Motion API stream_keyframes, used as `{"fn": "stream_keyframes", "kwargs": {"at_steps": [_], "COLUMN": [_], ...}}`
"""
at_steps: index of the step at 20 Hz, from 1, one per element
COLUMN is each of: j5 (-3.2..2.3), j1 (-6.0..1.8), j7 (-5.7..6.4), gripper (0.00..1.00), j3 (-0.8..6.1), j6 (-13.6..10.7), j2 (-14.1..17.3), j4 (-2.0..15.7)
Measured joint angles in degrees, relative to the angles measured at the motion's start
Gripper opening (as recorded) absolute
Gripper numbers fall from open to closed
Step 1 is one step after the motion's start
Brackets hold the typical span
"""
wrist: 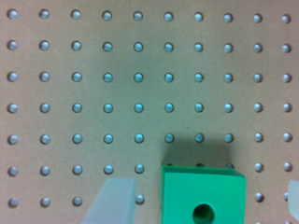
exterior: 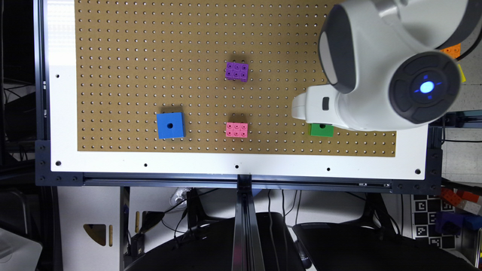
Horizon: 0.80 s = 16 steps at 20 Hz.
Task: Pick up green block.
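Green block (wrist: 202, 196) sat on pegboard (wrist: 140, 70) near front edge, partly hidden under arm in exterior view. Claw (wrist: 201, 205) spread wide, block between fingers (wrist: 114, 200), nothing gripped. Should be centred, lowered straight, then squeezed on flat sides.

The arm (exterior: 376, 71) is glossy white with dark grey joint bands. One round grey cap carries a glowing blue light. Its fingers (wrist: 114, 200) look pale and translucent.

Green block (wrist: 202, 196) smooth matt plastic; pegboard (wrist: 140, 70) matt brown fibreboard w/ holes
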Motion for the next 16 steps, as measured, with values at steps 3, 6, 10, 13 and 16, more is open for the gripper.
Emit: {"fn": "stream_keyframes", "kwargs": {"at_steps": [3,6,10,13,16], "j5": [-0.03,-0.06,-0.31,-0.52,-0.98], "j1": [0.01,0.01,0.01,0.01,0.01], "j7": [0.00,0.00,0.00,0.00,0.00], "gripper": [1.00,1.00,1.00,1.00,1.00], "j3": [0.00,0.00,-0.03,-0.08,-0.18], "j6": [0.02,0.05,-0.05,-0.13,0.04], "j2": [0.02,0.23,2.67,4.79,7.03], "j4": [0.03,0.74,4.12,6.51,8.07]}}
